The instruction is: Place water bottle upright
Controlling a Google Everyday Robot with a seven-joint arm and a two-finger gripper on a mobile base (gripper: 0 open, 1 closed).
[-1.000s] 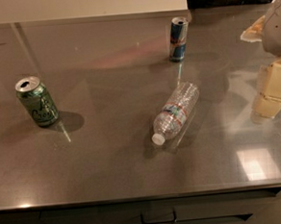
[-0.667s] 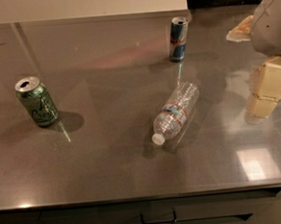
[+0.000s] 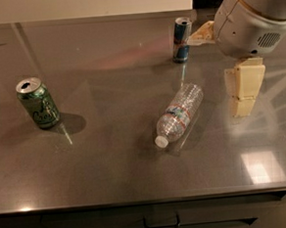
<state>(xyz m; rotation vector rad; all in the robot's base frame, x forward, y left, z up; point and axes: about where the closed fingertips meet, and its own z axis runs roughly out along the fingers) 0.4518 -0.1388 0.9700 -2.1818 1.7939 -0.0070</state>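
Brushed grey countertop (image 3: 113,182) fills the view, and the water bottle (image 3: 180,114) lies on its side near the middle of it, white cap (image 3: 160,141) toward the front edge and base toward the back. Well to the left of the bottle stands an opened green soda can (image 3: 38,102); behind the bottle, apart from it, stands a slim blue-and-silver can (image 3: 181,39). The gripper (image 3: 218,76) hangs to the right of the bottle, clear of it, its cream fingers (image 3: 244,87) spread apart with nothing between them
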